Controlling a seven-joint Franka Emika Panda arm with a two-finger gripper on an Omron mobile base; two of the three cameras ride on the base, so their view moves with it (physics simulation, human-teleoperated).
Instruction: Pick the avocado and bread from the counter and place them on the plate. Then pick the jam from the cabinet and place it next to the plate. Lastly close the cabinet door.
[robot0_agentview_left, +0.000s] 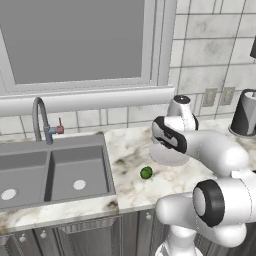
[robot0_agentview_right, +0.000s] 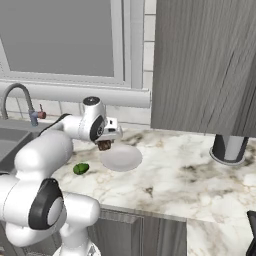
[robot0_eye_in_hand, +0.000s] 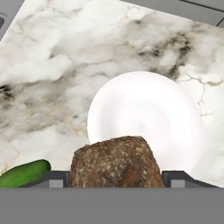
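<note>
My pincer pinches the bread, hanging above the near rim of the plate. I'd carry further over the centre, lower, then release, so it won't roll off. Avocado waits on the tabletop, just beside the plate.

Bread over plate edge; avocado beside plate.

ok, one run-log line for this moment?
gripper: shut on rough dark brown bread lump, above rim of round white plate | glossy green avocado: on marble counter, off plate
</note>
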